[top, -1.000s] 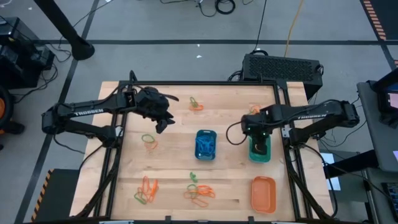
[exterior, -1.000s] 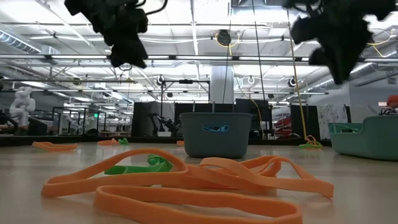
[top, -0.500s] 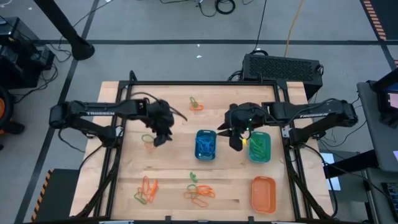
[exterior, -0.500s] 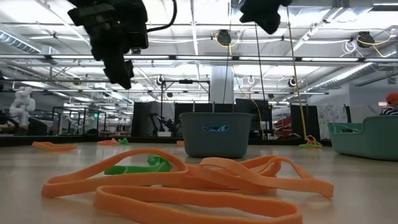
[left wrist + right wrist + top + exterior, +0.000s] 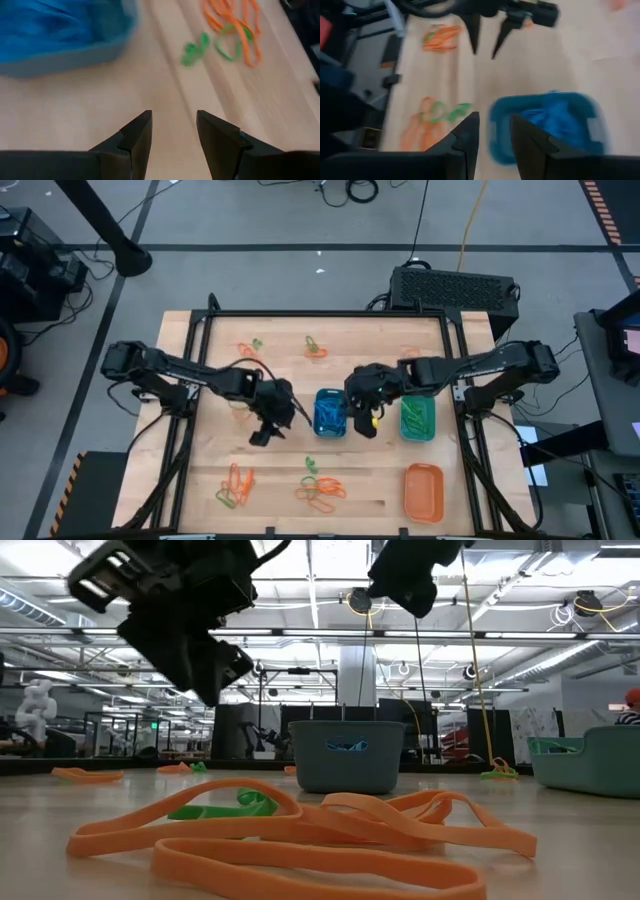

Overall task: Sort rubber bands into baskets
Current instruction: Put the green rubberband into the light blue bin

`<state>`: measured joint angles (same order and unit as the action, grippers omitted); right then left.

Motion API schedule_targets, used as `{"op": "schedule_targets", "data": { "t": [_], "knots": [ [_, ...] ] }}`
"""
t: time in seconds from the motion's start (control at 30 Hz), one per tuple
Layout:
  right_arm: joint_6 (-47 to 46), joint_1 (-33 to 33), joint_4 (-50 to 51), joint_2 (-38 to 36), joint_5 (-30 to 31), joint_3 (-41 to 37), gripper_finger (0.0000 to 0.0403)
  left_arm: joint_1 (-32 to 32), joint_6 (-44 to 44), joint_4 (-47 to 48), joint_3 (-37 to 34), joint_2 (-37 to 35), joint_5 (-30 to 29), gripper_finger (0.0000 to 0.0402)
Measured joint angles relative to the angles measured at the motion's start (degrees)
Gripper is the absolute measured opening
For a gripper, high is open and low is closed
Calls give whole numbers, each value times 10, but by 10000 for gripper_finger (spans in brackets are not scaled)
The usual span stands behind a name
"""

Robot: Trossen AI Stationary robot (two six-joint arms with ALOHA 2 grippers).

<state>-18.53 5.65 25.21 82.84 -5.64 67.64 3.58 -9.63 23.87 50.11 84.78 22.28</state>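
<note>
The blue basket (image 5: pixel 331 412) stands mid-table and holds blue rubber bands. The teal-green basket (image 5: pixel 417 418) is to its right, and the orange basket (image 5: pixel 423 490) is near the front right. Rubber bands lie in loose piles at the front (image 5: pixel 320 488), the front left (image 5: pixel 235 485) and the far side (image 5: pixel 313 347). My left gripper (image 5: pixel 260 437) hovers open and empty just left of the blue basket, over bare wood (image 5: pixel 172 131). My right gripper (image 5: pixel 367 427) hovers open and empty between the blue and teal baskets, and the blue basket shows ahead of it (image 5: pixel 545 125).
A second small cluster of bands (image 5: pixel 250 348) lies at the far left. Orange and green bands (image 5: pixel 300 830) fill the low view's foreground. A black frame borders the table (image 5: pixel 206 435). Bare wood lies between the baskets and the front piles.
My left gripper has gone from the far left toward the near edge and right, ending beside the blue basket. My right gripper has left the teal basket and gone toward the table's left, to the blue basket's right side.
</note>
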Motion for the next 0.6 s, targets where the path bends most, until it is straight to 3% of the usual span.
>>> {"op": "schedule_targets", "data": {
  "t": [0.23,0.37,0.6],
  "knots": [
    [-110,69,8,24,-3,0,100,64,-11,-93,0,68,15,162],
    [-108,121,13,24,12,0,100,94,43,-194,0,96,15,162],
    [-83,198,103,22,56,0,81,131,135,-303,0,141,-154,162]
  ]
}}
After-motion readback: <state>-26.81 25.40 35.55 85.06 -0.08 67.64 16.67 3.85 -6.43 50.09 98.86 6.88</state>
